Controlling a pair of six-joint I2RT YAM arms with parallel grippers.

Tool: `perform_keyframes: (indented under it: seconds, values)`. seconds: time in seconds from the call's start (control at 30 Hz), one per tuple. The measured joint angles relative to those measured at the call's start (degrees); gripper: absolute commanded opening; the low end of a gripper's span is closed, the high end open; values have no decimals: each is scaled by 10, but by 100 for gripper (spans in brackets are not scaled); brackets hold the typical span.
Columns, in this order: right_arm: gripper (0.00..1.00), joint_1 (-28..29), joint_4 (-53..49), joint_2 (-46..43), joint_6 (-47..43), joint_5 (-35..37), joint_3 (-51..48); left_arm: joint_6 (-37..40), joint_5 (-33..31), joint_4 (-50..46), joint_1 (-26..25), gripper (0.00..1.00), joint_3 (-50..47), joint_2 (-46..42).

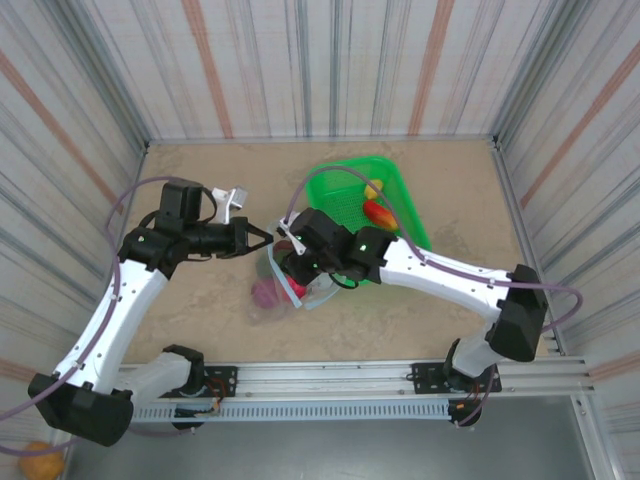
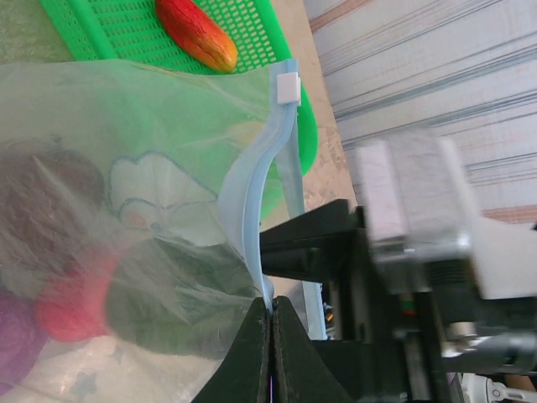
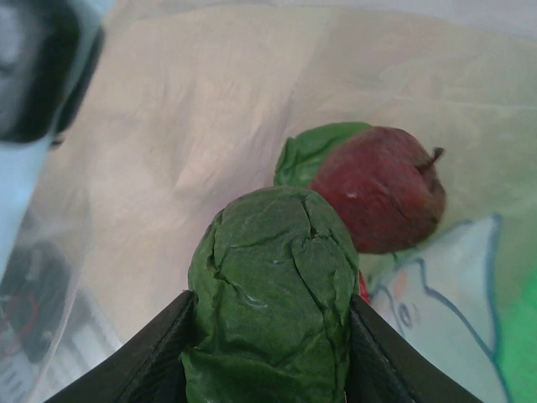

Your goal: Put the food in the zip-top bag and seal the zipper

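Observation:
The clear zip-top bag (image 1: 282, 296) lies in the middle of the table, its mouth held up. My left gripper (image 2: 270, 307) is shut on the pale blue zipper (image 2: 250, 210) near its white slider (image 2: 288, 88). My right gripper (image 3: 268, 336) is inside the bag mouth, opening around a wrinkled green vegetable (image 3: 268, 285). Beyond it in the bag lies a dark red fruit (image 3: 382, 197) on a green piece (image 3: 304, 155). Through the film I see maroon (image 2: 42, 201), red (image 2: 71, 302) and magenta (image 2: 13, 336) food. In the top view the two grippers, left (image 1: 264, 240) and right (image 1: 292, 264), nearly meet.
The green mesh tray (image 1: 345, 185) sits behind the bag and holds a yellow piece (image 1: 372, 189) and a red-orange piece (image 1: 380, 212). An orange ball (image 1: 35, 462) lies off the table at the bottom left. Striped walls enclose the table.

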Motion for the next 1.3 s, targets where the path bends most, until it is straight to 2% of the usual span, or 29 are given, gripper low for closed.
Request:
perform_keyframes:
  seconds: [0.17, 0.3, 0.43, 0.6, 0.9, 1.03, 1.2, 1.3]
  values:
    - [47, 0, 42, 37, 13, -10, 0, 0, 0, -2, 0, 0, 7, 0]
    - [54, -1, 66, 54, 28, -16, 0, 0, -5, -14, 3, 0, 11, 0]
    - [70, -2, 74, 62, 40, -14, 0, 0, -9, -20, 3, 0, 12, 0]
    - [72, -2, 76, 64, 45, -10, -1, 0, -9, -22, 4, 0, 12, 0]
    - [62, -1, 71, 52, 45, -5, -7, 0, -7, -17, 4, 0, 12, 0]
    - [52, 0, 65, 21, 44, -3, -16, 1, -7, -14, 4, 0, 12, 0]
    - [35, 0, 52, -23, 42, 5, -19, 3, -7, -14, 4, 0, 12, 0]
    - [29, -1, 43, -47, 40, 14, -26, 4, -7, -14, 4, 0, 12, 0]
